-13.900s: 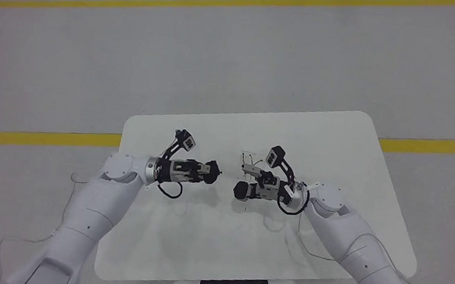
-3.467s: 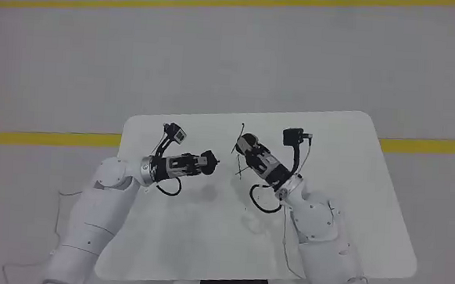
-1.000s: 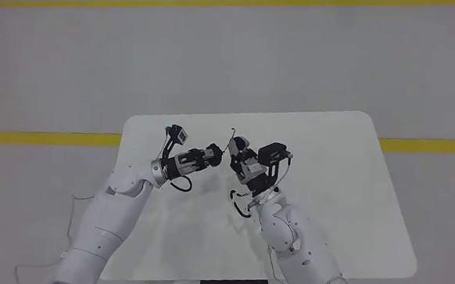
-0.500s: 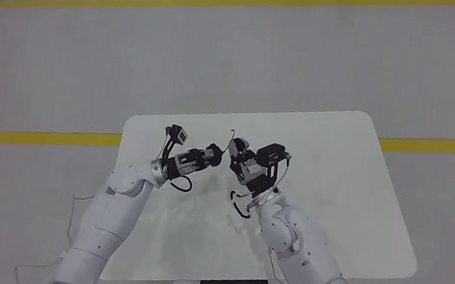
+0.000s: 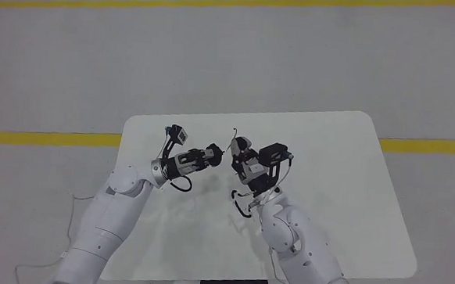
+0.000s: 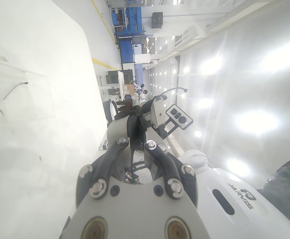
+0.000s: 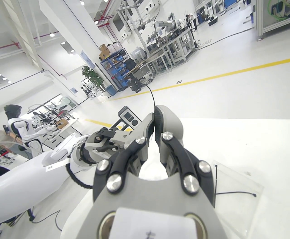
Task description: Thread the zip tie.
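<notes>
**Item 1: zip tie (image 7: 151,95).** A thin black strap held off the tabletop (image 5: 326,195), above the middle of its far half. The free end rises in a slight curve past the pads of my right end effector (image 7: 155,113). From above, the strap shows as a fine line (image 5: 232,134) between the two arms.

**Item 2: right end effector (image 5: 236,149).** It is clenched on the zip tie, which is pinched flat between the pads with its tip pointing up and away from the wrist.

**Item 3: left end effector (image 6: 136,120).** It is raised just beside the right one and faces it tip to tip (image 5: 213,152). The fingers are drawn together. A thin dark strand runs between them, which I take to be a second zip tie, though I cannot make out the head.

**Item 4: clear sheet (image 7: 238,178).** It lies flat on the tabletop with spare ties (image 7: 235,193) on it.

**Step in hand.** My reading is that this is alignment before insertion. Two ties are gripped, one in each end effector, and brought near each other, and I see no closed loop.

**Next move.** The strap tip has to line up squarely with the head's slot and then be fed through in a short, straight push. The strap is limp and springy, so the angle counts for more than force. If the tip glances off, I would re-grip nearer the tip.
</notes>
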`<state>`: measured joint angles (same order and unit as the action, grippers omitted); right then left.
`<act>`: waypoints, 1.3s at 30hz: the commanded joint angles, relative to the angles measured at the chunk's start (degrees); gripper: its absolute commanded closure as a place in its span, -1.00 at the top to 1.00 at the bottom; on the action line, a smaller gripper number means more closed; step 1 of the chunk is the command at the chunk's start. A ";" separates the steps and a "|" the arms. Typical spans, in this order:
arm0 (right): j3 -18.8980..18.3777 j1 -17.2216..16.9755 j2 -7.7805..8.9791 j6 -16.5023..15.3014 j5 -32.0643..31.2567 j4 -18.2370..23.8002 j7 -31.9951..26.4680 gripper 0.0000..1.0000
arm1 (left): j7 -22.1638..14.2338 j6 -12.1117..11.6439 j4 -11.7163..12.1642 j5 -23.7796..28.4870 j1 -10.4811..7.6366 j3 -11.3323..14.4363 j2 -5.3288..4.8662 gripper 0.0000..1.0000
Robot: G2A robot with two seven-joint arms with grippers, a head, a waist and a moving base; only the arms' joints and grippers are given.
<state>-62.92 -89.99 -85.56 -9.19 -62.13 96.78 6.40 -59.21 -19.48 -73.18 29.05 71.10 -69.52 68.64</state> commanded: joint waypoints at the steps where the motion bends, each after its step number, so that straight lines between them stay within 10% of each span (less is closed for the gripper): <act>1: 0.01 -0.05 0.08 0.06 0.07 0.13 0.06 -1.00 | 0.00 0.00 0.00 0.00 0.00 0.00 0.00 -1.00; 39: 2.06 0.36 1.10 0.72 0.70 0.12 0.71 -1.00 | 0.00 0.00 0.00 0.00 0.00 0.00 0.00 -1.00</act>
<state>-60.82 -89.54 -84.49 -8.42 -61.51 96.75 6.90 -59.21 -19.48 -73.18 29.05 71.10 -69.52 68.64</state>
